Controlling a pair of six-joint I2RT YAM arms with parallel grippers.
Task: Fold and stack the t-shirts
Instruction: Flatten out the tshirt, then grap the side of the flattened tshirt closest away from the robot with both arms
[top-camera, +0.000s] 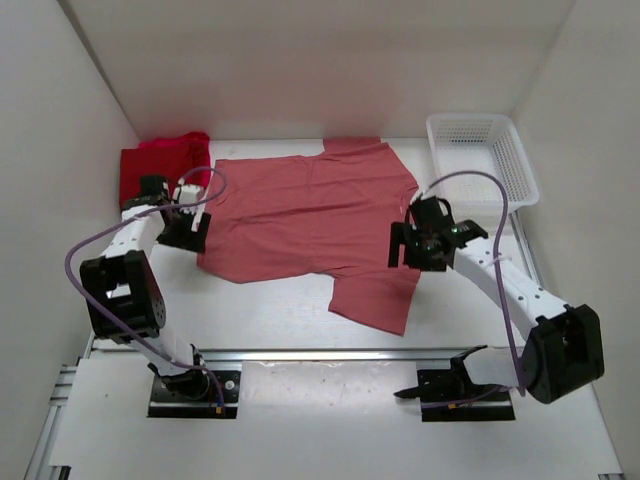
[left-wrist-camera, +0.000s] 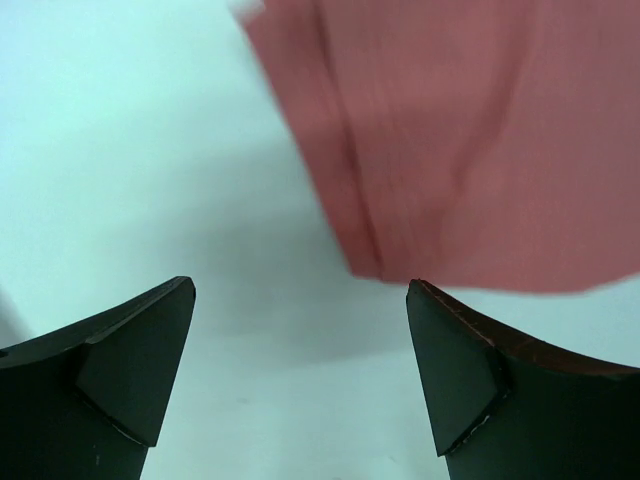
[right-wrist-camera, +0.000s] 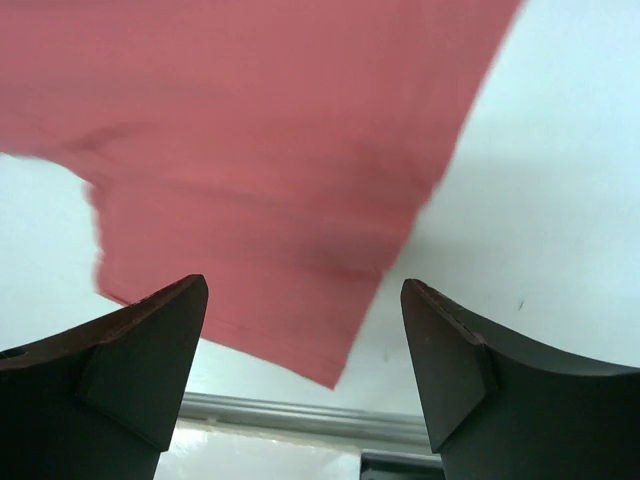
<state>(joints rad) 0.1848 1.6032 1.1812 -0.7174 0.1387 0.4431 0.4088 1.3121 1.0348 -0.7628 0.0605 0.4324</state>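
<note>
The spread t-shirt (top-camera: 300, 215) is salmon pink, the bunched t-shirt (top-camera: 175, 152) bright red.

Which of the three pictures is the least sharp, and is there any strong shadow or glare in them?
Left wrist view: the salmon t-shirt is smeared by blur, while the fingers of the left gripper look crisp. Right wrist view: the cloth is only slightly soft. Top view: sharp and evenly lit, with only soft shadows on the table and no glare.
</note>
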